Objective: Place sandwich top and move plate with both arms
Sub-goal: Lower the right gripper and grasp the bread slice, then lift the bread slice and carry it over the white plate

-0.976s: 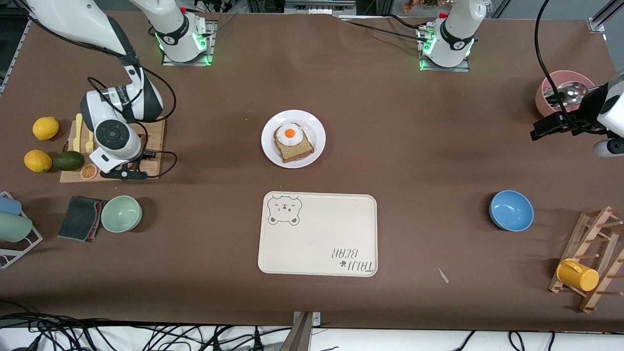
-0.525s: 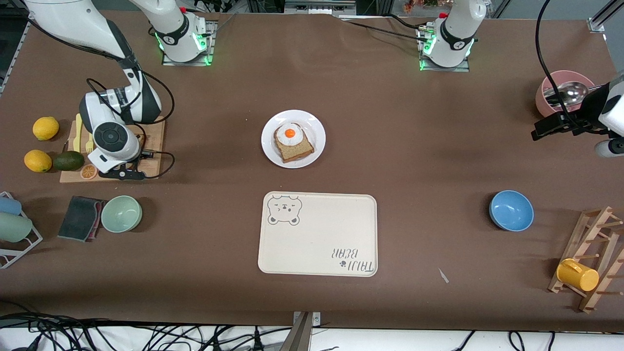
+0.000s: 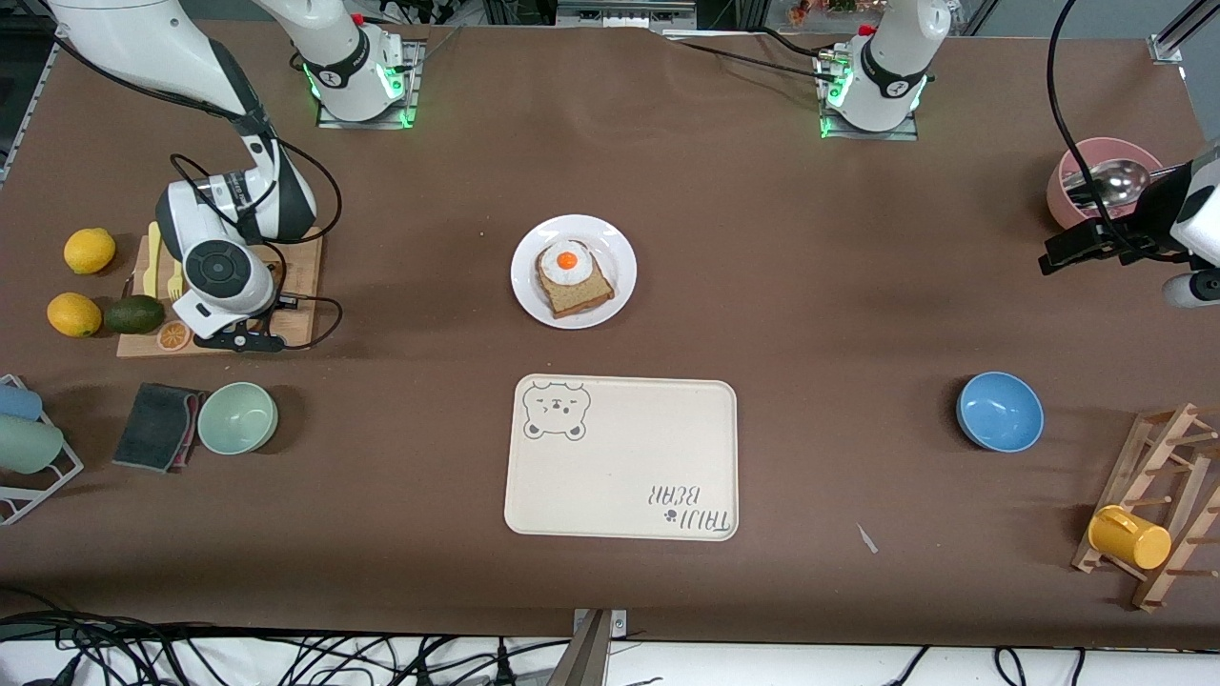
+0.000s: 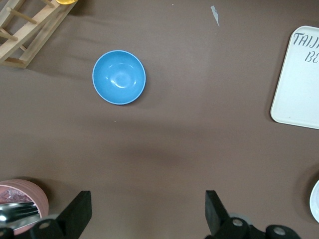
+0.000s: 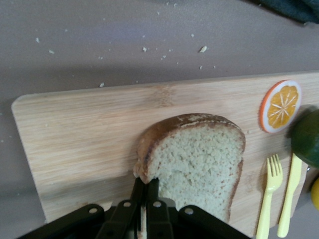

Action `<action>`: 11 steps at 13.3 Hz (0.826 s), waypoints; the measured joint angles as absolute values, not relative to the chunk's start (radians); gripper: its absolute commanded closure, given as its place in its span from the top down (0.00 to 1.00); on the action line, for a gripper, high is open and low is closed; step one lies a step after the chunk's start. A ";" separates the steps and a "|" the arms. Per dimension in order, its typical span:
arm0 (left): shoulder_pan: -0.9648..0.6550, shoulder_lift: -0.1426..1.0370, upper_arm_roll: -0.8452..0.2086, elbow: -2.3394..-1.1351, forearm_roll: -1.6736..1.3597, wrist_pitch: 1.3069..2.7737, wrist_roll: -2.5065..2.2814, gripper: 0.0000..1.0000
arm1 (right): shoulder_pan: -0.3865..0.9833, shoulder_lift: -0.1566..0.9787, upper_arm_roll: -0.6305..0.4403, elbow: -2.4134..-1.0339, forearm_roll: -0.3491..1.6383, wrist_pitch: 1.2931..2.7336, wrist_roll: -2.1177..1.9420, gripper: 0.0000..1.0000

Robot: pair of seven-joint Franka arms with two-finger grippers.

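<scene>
The sandwich top [image 5: 199, 159] is a plain speckled bread slice over the wooden cutting board [image 5: 84, 134]. My right gripper [image 5: 147, 185] is shut on the slice's crust edge, low over the board; in the front view the right gripper [image 3: 238, 335] hides the slice. The white plate [image 3: 534, 300] sits mid-table with a bread slice topped with a fried egg [image 3: 570, 276]. My left gripper [image 4: 147, 211] is open and empty, held high over bare table at the left arm's end, beside the pink bowl [image 3: 1096, 171].
A bear-print tray [image 3: 621, 457] lies nearer the front camera than the plate. A blue bowl [image 3: 999, 411], mug rack [image 3: 1158, 505], green bowl [image 3: 237, 417], dark cloth [image 3: 157, 425], lemons [image 3: 89, 251], an avocado [image 3: 134, 314], a yellow fork, a yellow knife and an orange slice [image 5: 281, 105] are around.
My right arm has shifted slightly to the left in the front view while staying low over the cutting board. The left arm has not moved.
</scene>
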State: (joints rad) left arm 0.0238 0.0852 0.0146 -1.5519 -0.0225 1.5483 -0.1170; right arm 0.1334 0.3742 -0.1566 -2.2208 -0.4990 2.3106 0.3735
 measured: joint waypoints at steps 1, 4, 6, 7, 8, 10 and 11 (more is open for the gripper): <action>0.025 0.085 0.015 -1.552 -0.022 1.548 -0.117 1.00 | 0.134 0.374 -0.156 -2.210 -0.499 2.297 0.373 0.00; 0.026 0.085 0.018 -1.550 -0.022 1.548 -0.117 1.00 | 0.137 0.374 -0.120 -2.115 -0.499 2.138 0.372 0.00; 0.026 0.083 0.019 -1.548 -0.022 1.548 -0.116 1.00 | 0.144 0.374 -0.072 -2.029 -0.499 2.018 0.372 0.00; 0.026 0.083 0.019 -1.547 -0.022 1.548 -0.116 1.00 | 0.152 0.373 -0.050 -1.989 -0.499 1.961 0.373 0.00; 0.026 0.083 0.018 -1.546 -0.022 1.548 -0.116 1.00 | 0.165 0.373 -0.029 -1.951 -0.497 1.907 0.374 0.00; 0.026 0.083 0.019 -1.546 -0.022 1.548 -0.115 1.00 | 0.213 0.374 -0.005 -1.877 -0.458 1.817 0.376 0.00; 0.026 0.083 0.019 -1.546 -0.022 1.548 -0.115 1.00 | 0.247 0.376 -0.002 -1.841 -0.417 1.777 0.379 0.00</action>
